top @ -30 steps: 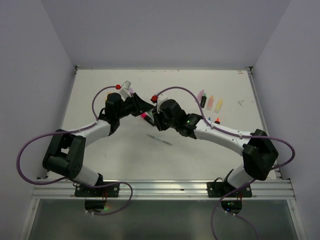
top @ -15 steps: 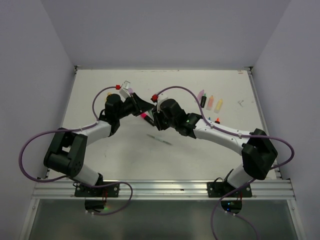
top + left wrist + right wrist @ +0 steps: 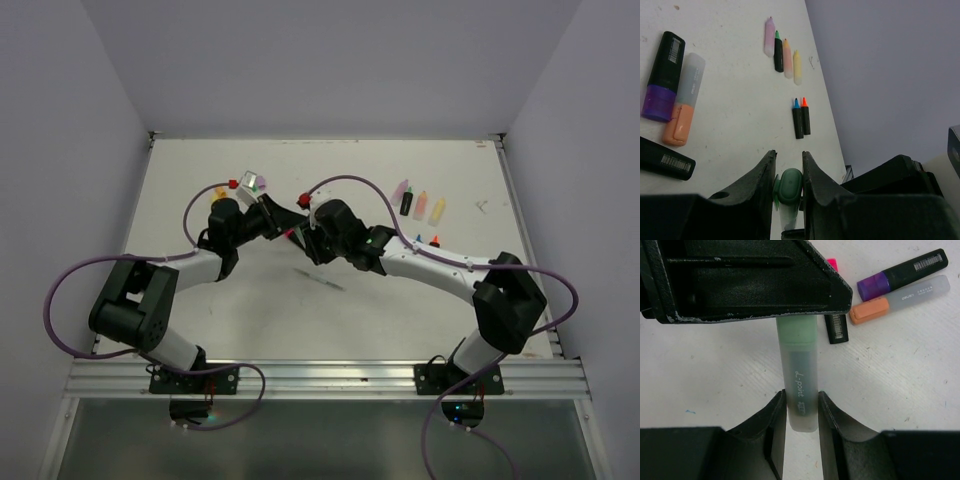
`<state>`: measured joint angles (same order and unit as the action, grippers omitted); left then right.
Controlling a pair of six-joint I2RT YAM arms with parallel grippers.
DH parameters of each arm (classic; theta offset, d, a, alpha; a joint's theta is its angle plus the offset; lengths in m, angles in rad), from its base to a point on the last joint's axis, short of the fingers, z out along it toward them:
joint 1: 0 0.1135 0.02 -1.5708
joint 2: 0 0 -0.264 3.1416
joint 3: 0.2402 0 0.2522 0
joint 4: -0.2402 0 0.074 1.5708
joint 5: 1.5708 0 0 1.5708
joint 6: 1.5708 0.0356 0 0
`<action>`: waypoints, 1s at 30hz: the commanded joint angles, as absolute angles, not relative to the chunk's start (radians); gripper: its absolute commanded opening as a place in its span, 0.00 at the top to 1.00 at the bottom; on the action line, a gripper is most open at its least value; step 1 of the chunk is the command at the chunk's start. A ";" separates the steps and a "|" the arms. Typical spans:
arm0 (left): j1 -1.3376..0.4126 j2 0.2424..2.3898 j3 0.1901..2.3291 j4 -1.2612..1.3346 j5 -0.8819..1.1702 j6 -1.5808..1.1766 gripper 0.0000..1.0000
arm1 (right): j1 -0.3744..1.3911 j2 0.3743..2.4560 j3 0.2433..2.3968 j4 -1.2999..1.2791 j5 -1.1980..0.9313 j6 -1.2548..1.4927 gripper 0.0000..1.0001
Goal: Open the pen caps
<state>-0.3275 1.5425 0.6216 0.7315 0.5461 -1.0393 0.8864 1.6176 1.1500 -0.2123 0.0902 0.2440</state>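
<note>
Left gripper (image 3: 788, 157) had just tightened on green cap (image 3: 790, 186) between its fingers; right gripper (image 3: 801, 396) clamped frosted barrel (image 3: 801, 372). Cap not yet off.

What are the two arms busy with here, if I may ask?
Both are holding one green highlighter between them over the table. The left hand pinches its green cap, and the right hand grips the frosted barrel. The cap is not off yet. Other pens lie on the table, several with bare tips.
</note>
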 commanded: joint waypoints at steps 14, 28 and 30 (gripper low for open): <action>-0.089 1.679 1.005 0.700 0.617 -1.095 1.00 | 0.945 1.511 0.983 -0.184 0.051 0.376 1.00; -0.008 1.680 1.121 0.327 0.522 -0.869 1.00 | 0.861 1.356 0.902 -0.340 0.287 0.453 1.00; -0.005 1.638 1.082 0.225 0.473 -0.773 1.00 | 0.786 1.362 0.913 -0.359 0.284 0.453 1.00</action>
